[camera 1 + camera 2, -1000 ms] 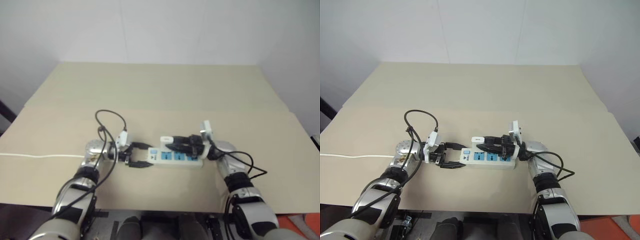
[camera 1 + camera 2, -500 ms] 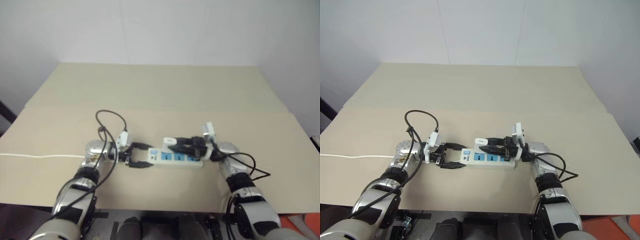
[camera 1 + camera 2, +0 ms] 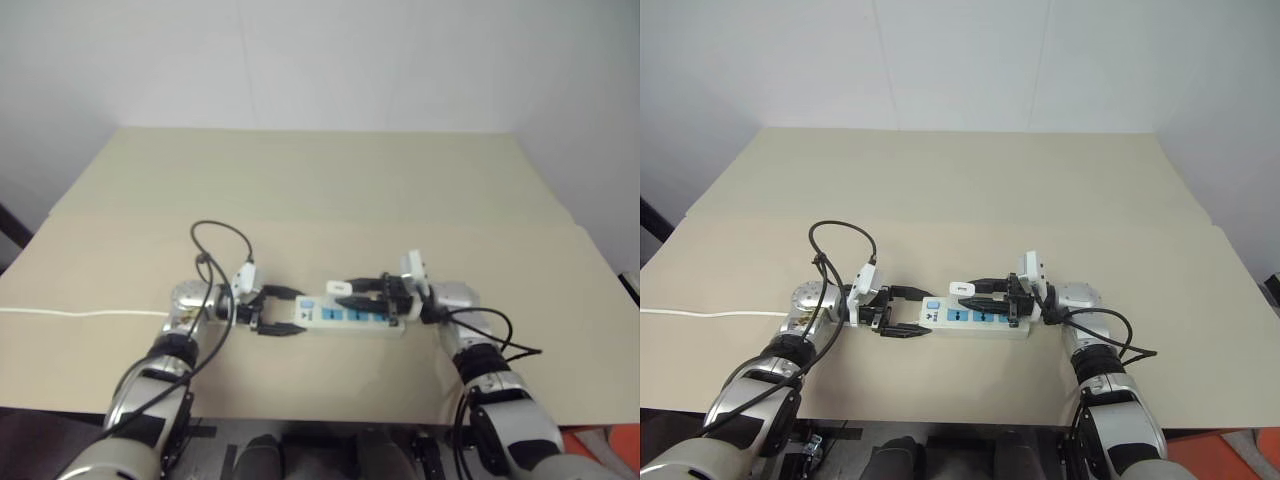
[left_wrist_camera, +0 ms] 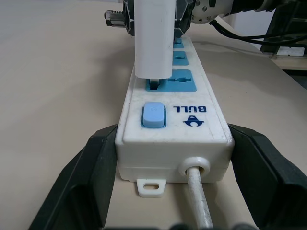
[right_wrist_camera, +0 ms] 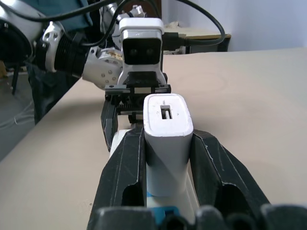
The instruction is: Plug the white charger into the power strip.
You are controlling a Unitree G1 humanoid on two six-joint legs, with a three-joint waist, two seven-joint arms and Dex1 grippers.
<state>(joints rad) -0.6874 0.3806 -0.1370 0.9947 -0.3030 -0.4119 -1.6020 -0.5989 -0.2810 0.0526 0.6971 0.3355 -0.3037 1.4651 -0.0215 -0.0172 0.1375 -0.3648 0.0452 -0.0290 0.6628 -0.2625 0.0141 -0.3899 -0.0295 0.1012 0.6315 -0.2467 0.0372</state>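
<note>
The small white boxy plastic charger [image 4: 153, 36], light, rigid and slick-sided, is pinched by its flat sides in the right gripper [image 5: 168, 143] above the end socket of the long white power strip [image 4: 170, 120], which the spread left gripper [image 4: 168, 191] braces on the tan tabletop [image 3: 320, 190].

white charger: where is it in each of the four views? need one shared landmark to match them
Left eye view: white charger over the power strip's switch-end socket, at the right gripper's tips.
Right eye view: same spot.
Left wrist view: tall white block, prongs at the first blue socket.
Right wrist view: clamped between the black fingers.
Landmark: the strip's blue switch.
</note>
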